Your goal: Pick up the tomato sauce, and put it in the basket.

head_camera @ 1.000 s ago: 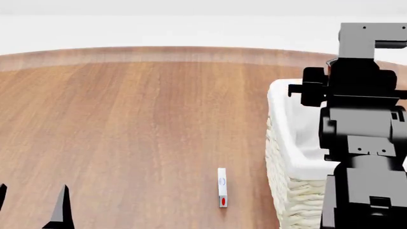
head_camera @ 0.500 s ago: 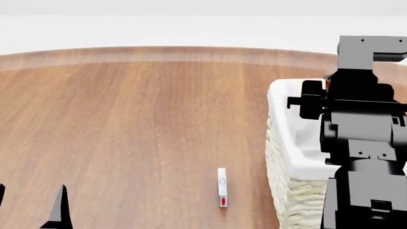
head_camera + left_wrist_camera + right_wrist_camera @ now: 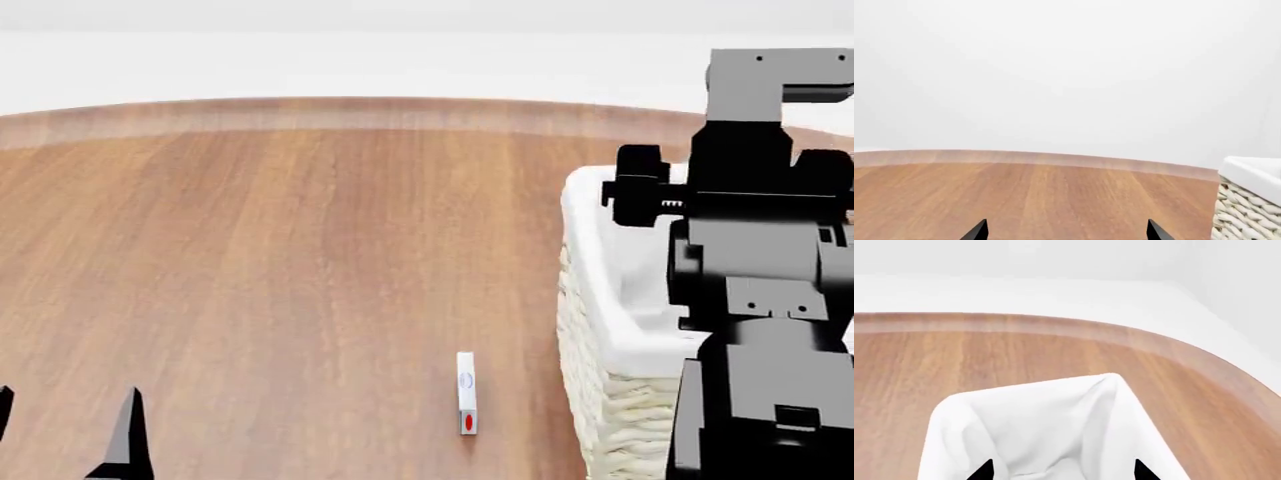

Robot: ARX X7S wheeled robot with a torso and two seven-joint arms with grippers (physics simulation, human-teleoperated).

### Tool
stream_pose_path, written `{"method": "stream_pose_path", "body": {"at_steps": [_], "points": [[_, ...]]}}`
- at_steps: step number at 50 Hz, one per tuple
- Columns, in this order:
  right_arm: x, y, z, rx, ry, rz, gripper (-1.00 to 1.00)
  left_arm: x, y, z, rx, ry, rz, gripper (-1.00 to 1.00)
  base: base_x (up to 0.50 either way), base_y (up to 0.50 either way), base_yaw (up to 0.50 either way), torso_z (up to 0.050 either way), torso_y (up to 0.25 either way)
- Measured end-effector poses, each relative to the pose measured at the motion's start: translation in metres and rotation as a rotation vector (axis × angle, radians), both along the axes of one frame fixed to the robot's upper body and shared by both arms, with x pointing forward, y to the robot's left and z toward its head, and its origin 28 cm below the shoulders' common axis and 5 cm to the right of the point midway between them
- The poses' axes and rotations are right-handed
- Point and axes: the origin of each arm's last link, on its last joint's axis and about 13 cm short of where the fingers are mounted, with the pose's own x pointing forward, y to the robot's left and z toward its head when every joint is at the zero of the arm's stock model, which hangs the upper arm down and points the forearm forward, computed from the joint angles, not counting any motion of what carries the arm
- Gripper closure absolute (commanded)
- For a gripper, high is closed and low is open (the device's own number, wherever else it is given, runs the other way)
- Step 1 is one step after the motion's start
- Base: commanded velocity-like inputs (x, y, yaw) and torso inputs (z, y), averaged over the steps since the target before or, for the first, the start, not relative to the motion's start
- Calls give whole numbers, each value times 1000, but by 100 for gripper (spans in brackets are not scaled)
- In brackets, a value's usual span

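Observation:
The tomato sauce is out of view now. The cream wicker basket (image 3: 594,300) with its white cloth lining stands at the right of the wooden table; its wall also shows in the left wrist view (image 3: 1247,210). My right arm hangs over the basket and hides most of its inside in the head view. The right gripper (image 3: 1061,471) is open above the white lining (image 3: 1041,415), with nothing between its tips. My left gripper (image 3: 67,425) is open and empty low over the table's near left, seen too in its own wrist view (image 3: 1066,231).
A small white stick-shaped object with a red spot (image 3: 466,392) lies on the wood just left of the basket. The table's curved far edge (image 3: 347,112) runs across the back, with a white floor beyond it.
The right arm's wrist has shifted slightly left and up over the basket, and a thin red sliver beside it no longer shows. The left gripper has stayed where it was.

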Motion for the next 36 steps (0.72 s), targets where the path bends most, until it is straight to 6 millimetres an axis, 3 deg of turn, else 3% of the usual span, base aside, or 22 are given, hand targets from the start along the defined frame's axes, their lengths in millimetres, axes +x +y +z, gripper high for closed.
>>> {"method": "stream_pose_path", "body": {"at_steps": [12,18,24,36], "points": [[15,34,37,-63,-235,97,-100,1,-1,0,2,2,-4,-100,0,0,0,0,0],[10,58,25,-135,-272,148,-100,1,-2,0,5,4,-6,-100,0,0,0,0,0],[-14,89,15,-269,-412,198,-100,1,-3,-1,7,6,-8,-100,0,0,0,0,0],[-93,143,-35,-301,-567,341,-100,-1,-5,-4,14,9,-12,-100,0,0,0,0,0]]}}
